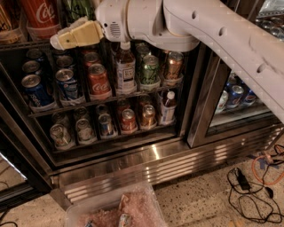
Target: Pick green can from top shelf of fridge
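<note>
At 6 o'clock, nearest, a clear plastic bin (133, 208) sits on the floor before the fridge (146, 156). Above it the white arm (213, 31) reaches in from 2 o'clock, carrying the gripper (62, 40) to 11 o'clock, level with the front edge of the top shelf (24, 45); I cannot tell whether it is released or clenched. Just behind it, at 11 o'clock, the green can (78, 9) stands on that shelf, right of the red Coca-Cola can (42, 15). The gripper seems to hang low and in front, probably lining up to close on the can's body.
</note>
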You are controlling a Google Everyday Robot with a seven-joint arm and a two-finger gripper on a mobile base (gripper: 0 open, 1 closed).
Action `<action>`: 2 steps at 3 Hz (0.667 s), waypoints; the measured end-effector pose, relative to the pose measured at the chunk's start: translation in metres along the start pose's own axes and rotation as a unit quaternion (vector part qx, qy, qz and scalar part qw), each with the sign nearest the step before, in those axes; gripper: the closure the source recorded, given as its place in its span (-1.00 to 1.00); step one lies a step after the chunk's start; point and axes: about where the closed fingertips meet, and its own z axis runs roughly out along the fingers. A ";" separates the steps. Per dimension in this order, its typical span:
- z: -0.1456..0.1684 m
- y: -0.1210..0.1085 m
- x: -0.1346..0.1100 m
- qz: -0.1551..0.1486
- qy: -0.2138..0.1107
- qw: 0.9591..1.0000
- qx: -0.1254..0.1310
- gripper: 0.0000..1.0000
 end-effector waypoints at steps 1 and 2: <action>0.003 0.000 0.000 -0.006 0.025 0.999 0.030 -1.00; 0.004 -0.002 0.000 -0.009 0.042 0.998 0.055 -1.00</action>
